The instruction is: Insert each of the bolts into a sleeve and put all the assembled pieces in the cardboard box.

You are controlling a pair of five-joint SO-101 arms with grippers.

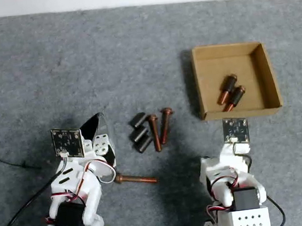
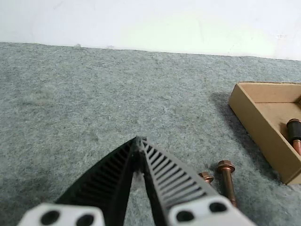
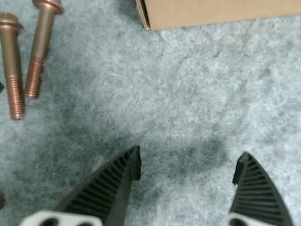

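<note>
Two copper bolts (image 1: 154, 132) (image 1: 166, 125) lie side by side mid-table, with three dark sleeves (image 1: 139, 132) just left of them. A third bolt (image 1: 136, 179) lies apart, nearer the arms, beside the left arm's wrist. The cardboard box (image 1: 209, 84) at the right holds two assembled pieces (image 1: 231, 91). My left gripper (image 2: 139, 141) is shut on nothing and hovers over the carpet left of the sleeves; the two bolts (image 2: 226, 181) and the box (image 2: 256, 120) lie beyond it. My right gripper (image 3: 188, 160) stands open over bare carpet below the box (image 3: 221, 12), with the two bolts (image 3: 41, 47) off to one side.
Grey carpet covers the whole table, with a white wall strip at the back. A thin black tie (image 1: 8, 162) lies at the far left. Open carpet stretches behind the sleeves and between the two arms.
</note>
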